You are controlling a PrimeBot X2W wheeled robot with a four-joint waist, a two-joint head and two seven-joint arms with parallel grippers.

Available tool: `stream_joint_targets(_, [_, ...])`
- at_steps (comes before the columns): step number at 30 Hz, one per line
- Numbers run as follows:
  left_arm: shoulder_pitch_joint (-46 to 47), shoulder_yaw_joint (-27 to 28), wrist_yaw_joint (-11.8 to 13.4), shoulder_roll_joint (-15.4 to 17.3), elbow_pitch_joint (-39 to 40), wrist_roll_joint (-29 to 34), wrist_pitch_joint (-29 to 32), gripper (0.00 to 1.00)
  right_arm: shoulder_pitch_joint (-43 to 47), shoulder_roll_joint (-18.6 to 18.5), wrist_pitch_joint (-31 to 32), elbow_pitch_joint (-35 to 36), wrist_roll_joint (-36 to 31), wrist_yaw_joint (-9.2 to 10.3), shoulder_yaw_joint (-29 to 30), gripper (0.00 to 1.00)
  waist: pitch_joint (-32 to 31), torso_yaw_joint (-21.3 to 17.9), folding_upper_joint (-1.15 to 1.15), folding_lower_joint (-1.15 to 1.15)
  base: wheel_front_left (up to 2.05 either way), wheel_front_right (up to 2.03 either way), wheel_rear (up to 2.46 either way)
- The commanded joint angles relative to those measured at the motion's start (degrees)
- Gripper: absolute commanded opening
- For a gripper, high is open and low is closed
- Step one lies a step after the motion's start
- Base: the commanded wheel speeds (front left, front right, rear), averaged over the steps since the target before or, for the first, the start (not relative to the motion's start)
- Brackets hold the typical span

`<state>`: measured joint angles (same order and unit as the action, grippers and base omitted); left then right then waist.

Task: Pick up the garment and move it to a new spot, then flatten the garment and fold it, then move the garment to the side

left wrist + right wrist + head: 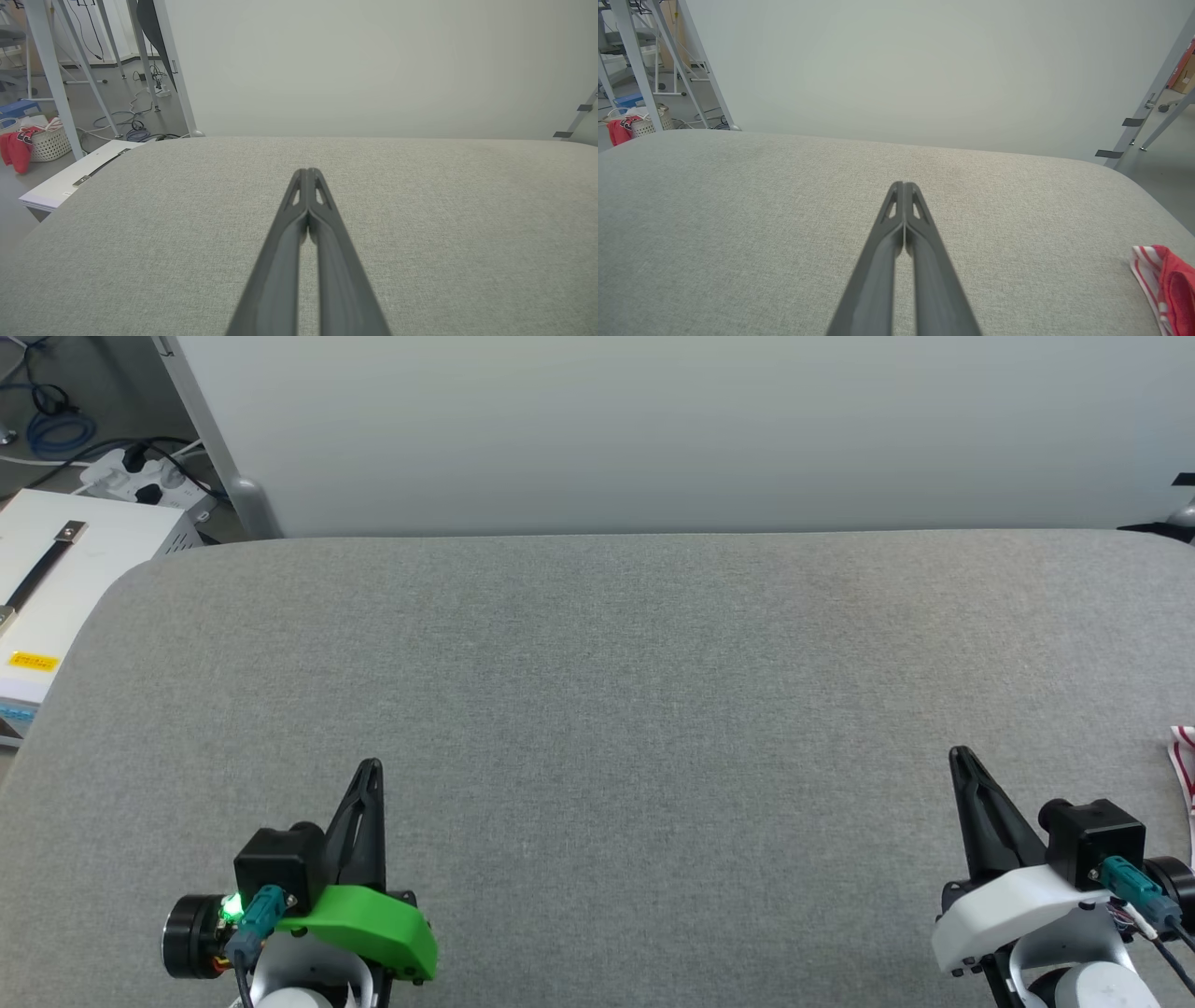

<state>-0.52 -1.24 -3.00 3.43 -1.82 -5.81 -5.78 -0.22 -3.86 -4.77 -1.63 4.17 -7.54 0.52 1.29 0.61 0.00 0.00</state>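
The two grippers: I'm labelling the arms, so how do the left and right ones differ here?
The left gripper has a green housing with a lit green light; the right gripper has a white one. The garment lies much nearer the right gripper than the left. Both are shut, empty, fingers pointing out over the grey surface.

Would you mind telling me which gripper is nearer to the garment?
Right. The right gripper has the garment off to its right; the left gripper is much farther left.
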Motion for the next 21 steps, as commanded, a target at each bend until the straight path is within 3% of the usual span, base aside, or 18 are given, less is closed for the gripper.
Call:
stream_joint_targets(1, [0.3, 0.4, 0.4, -0.3, 0.3, 0.7, 0.3, 0.00, 0.1, 0.2, 0.3, 0.4, -0.7, 0.03, -0.1, 0.00, 0.0, 0.0, 0.00, 0.00, 0.00, 0.00, 0.00])
stream_joint_targets(21, [0.4, 0.8, 1.6, -0.4, 0.9, 3.0, 2.8, 0.00, 0.2, 0.6, 2.3, 0.9, -2.2, 0.04, -0.3, 0.00, -0.6, -0.3, 0.00, 0.00, 0.00, 0.00, 0.00])
